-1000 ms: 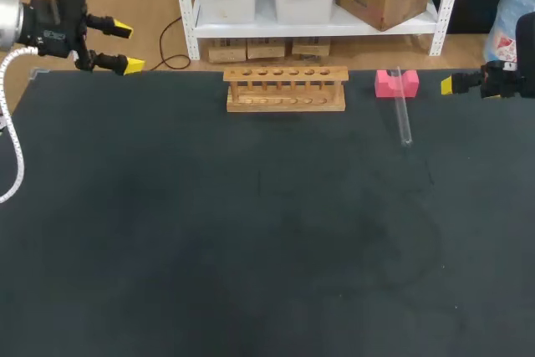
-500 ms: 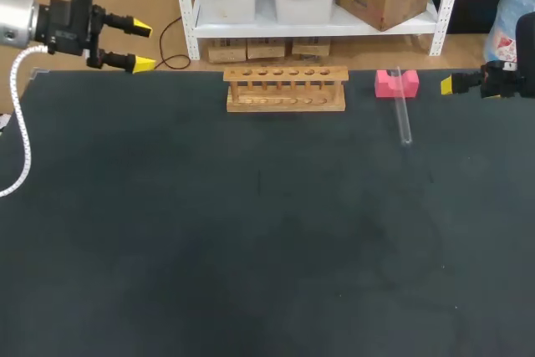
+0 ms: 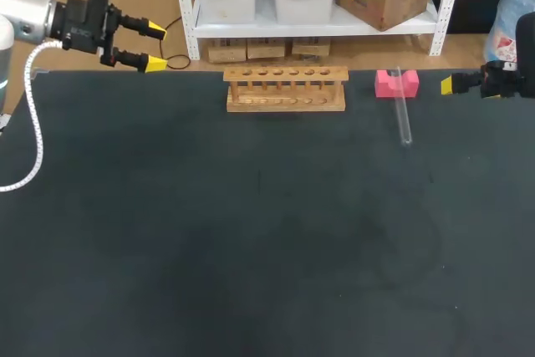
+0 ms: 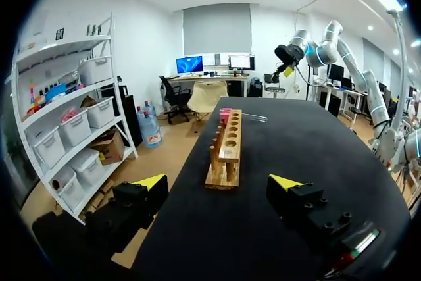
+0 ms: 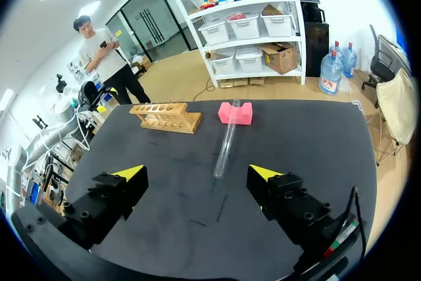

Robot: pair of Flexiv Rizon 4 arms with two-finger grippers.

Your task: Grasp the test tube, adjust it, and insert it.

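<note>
**Head view**
- Left gripper [image 3: 156,48]: at the table's far left edge, fingers spread wide and pointing toward the rack, nothing between them.
- Right gripper [image 3: 449,84]: at the table's far right edge, pointing toward the block. It is seen edge-on, so the gap does not show here.
- Rack [image 3: 286,89]: wooden, with a row of holes on top, standing at the far edge near the middle.
- Block [image 3: 396,83]: pink and notched, right of the rack and apart from it.
- Tube [image 3: 403,114]: clear, its far end lying in the block's notch, its near end on the table [image 3: 251,248].

**Left wrist view**
- Left gripper [image 4: 220,182]: wide open and empty, one finger over the table [image 4: 309,143], the other out past its edge.
- Rack [image 4: 227,149]: ahead between the fingers, seen end-on, well apart from the tips.
- Block [image 4: 226,115]: just beyond the rack.
- Tube [image 4: 253,118]: beside the block, small and faint.
- Right gripper [image 4: 287,69]: far off past the block, in the air; its fingers are too small to judge.

**Right wrist view**
- Right gripper [image 5: 197,172]: fingers far apart, holding nothing, above the table [image 5: 316,136].
- Tube [image 5: 227,146]: ahead between the fingers but clear of both, running away to the block.
- Block [image 5: 235,113]: under the tube's far end.
- Rack [image 5: 166,116]: beside the block, apart from it.
</note>
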